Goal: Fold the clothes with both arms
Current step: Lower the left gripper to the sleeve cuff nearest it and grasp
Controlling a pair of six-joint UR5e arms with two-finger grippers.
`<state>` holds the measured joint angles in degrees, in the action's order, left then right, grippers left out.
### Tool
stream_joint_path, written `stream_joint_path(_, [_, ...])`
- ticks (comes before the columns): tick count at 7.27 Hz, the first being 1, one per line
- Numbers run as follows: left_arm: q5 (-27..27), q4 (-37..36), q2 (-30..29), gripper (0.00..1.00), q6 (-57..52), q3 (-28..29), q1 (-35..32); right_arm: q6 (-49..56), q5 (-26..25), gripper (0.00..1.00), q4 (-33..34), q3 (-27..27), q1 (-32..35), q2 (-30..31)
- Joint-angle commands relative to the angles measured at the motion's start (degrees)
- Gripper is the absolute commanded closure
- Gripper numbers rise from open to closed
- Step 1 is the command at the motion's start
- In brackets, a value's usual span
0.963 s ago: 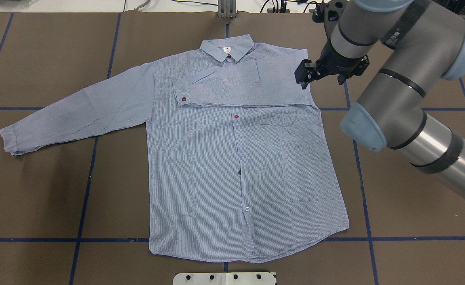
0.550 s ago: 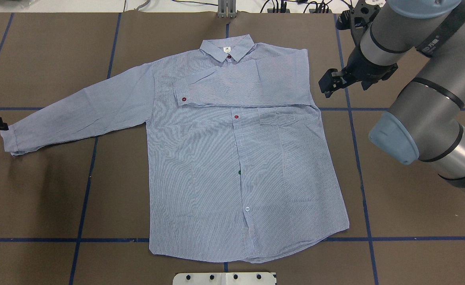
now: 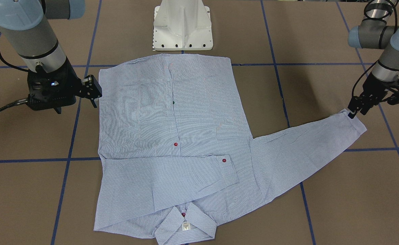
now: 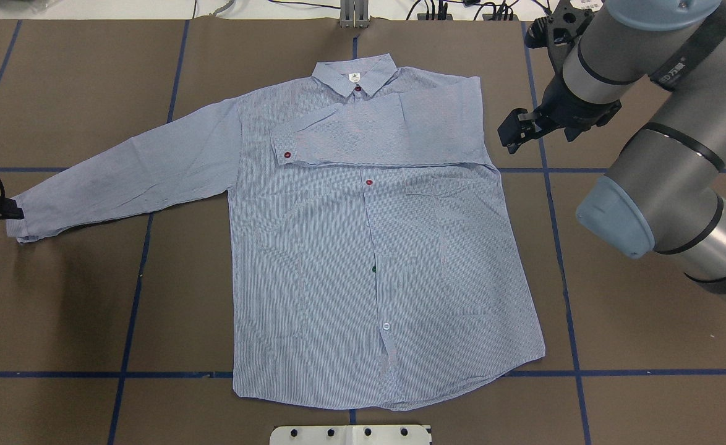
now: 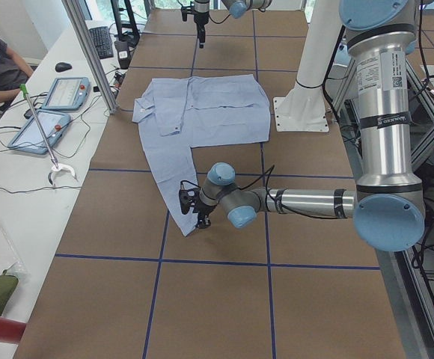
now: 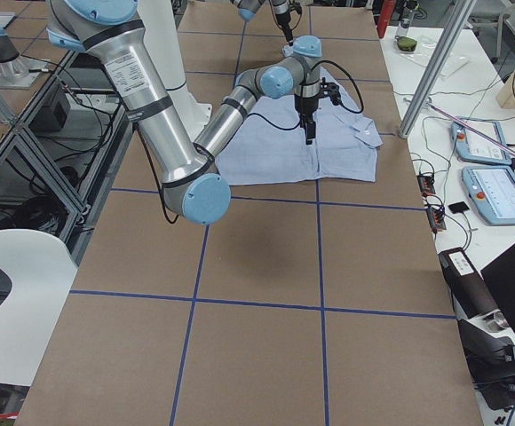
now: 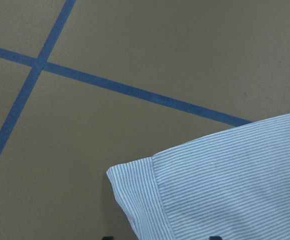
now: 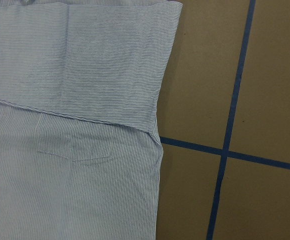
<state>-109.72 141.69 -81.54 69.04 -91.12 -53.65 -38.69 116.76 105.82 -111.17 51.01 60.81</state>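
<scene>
Striped shirt (image 4: 363,259) flat on table (image 4: 60,309), buttons up. One sleeve (image 4: 375,133) lies across chest. Right claw (image 4: 514,132) spread, empty, shirt edge just beside it. Left claw (image 3: 353,111) spread wide at other sleeve's cuff (image 7: 185,195), likely ready to pinch it and fold it over too.
</scene>
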Motion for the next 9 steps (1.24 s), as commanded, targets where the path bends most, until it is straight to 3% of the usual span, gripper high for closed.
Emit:
stream_joint_path(1, [0.82,-0.18,0.07,0.43,0.04,0.33,0.22,-0.07,-0.05,0.0,0.0,-0.01,-0.03,0.01])
stream_joint_path(9, [2.58,-0.19,-0.63,0.51,1.97,2.18,0.48,-0.07,0.04,0.0,-0.09,-0.36,0.14,0.88])
